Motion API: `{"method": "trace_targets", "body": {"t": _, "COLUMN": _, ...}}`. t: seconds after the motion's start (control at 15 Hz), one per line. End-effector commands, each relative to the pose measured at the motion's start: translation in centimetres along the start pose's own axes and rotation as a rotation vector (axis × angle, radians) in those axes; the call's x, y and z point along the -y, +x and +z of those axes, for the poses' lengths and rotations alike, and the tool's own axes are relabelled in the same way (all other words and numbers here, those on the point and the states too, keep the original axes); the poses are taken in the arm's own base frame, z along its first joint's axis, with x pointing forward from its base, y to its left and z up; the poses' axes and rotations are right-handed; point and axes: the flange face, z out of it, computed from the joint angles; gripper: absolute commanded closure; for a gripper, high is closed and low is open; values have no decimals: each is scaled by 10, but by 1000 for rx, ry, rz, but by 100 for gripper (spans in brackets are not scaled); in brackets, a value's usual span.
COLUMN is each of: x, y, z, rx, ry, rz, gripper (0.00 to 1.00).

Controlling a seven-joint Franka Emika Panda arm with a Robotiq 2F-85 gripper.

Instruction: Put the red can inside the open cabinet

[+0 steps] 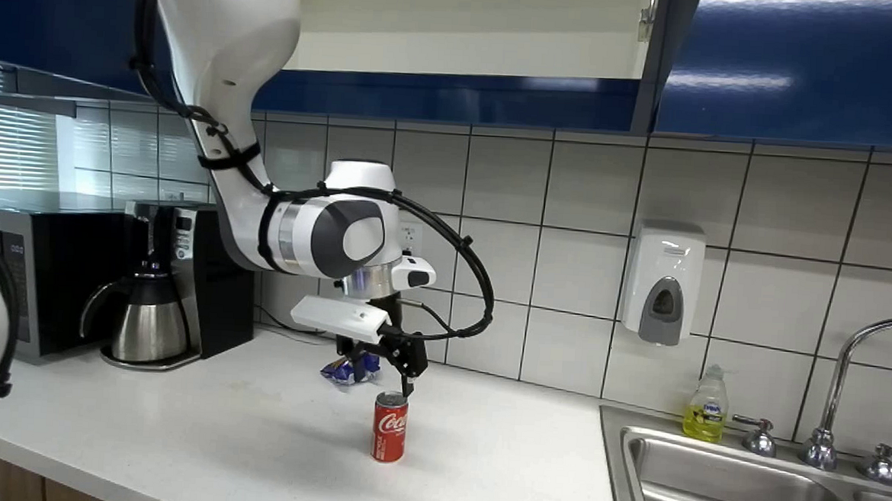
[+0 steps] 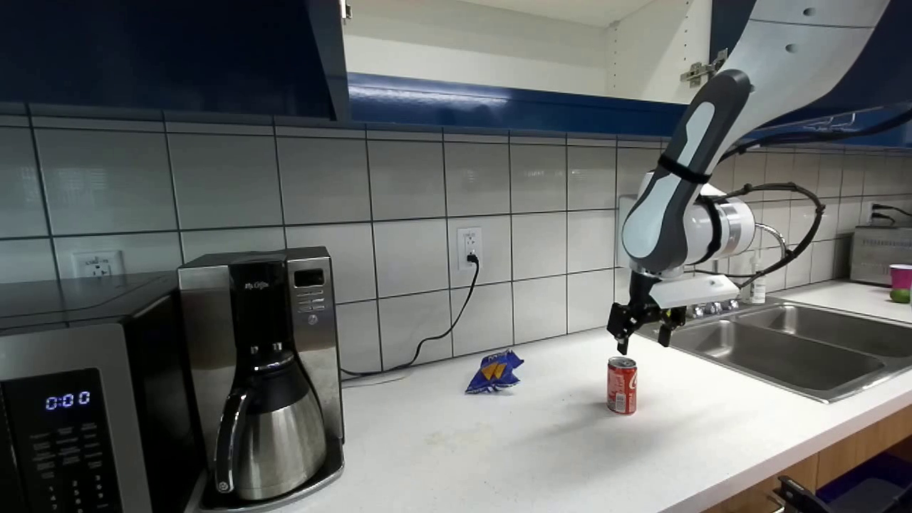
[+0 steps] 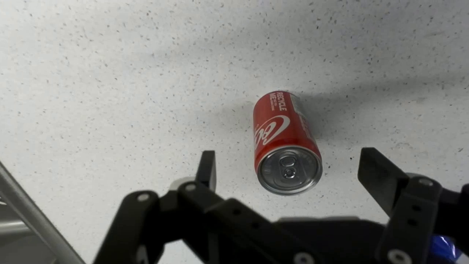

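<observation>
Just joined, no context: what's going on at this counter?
A robot arm is being used to put the red can inside the open cabinet above the counter. Its gripper hangs open close to the can, which shows between the jaws in the wrist view, but nothing is held. The can stands upright on the counter, so neither the grasp nor the placement is done yet.

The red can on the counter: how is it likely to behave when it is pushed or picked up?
The red can stands upright and is taller than wide, so a push near its top could tip it. Its round side would likely let it roll if it fell. The smooth, shiny wall may slip under a light grip.
</observation>
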Motion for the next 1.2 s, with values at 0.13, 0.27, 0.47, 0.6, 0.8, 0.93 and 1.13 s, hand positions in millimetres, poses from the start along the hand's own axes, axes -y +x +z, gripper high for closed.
{"method": "trace_targets", "body": {"t": 0.13, "x": -6, "y": -6, "z": 26, "rx": -19, "ry": -29, "rz": 7, "gripper": 0}}
{"method": "trace_targets", "body": {"t": 0.27, "x": -9, "y": -9, "z": 36, "rx": -18, "ry": -37, "rz": 8, "gripper": 0}}
{"method": "trace_targets", "body": {"t": 0.47, "x": -8, "y": -13, "z": 49, "rx": -19, "ry": -33, "rz": 7, "gripper": 0}}
{"method": "trace_targets", "body": {"t": 0.6, "x": -2, "y": -14, "z": 55, "rx": -30, "ry": -24, "rz": -3, "gripper": 0}}
{"method": "trace_targets", "body": {"t": 0.8, "x": 9, "y": -13, "z": 60, "rx": -58, "ry": -12, "rz": -24, "gripper": 0}}
{"method": "trace_targets", "body": {"t": 0.93, "x": 15, "y": -11, "z": 63, "rx": -76, "ry": -8, "rz": -28, "gripper": 0}}
{"method": "trace_targets", "body": {"t": 1.13, "x": 21, "y": -9, "z": 68, "rx": -99, "ry": -5, "rz": -37, "gripper": 0}}
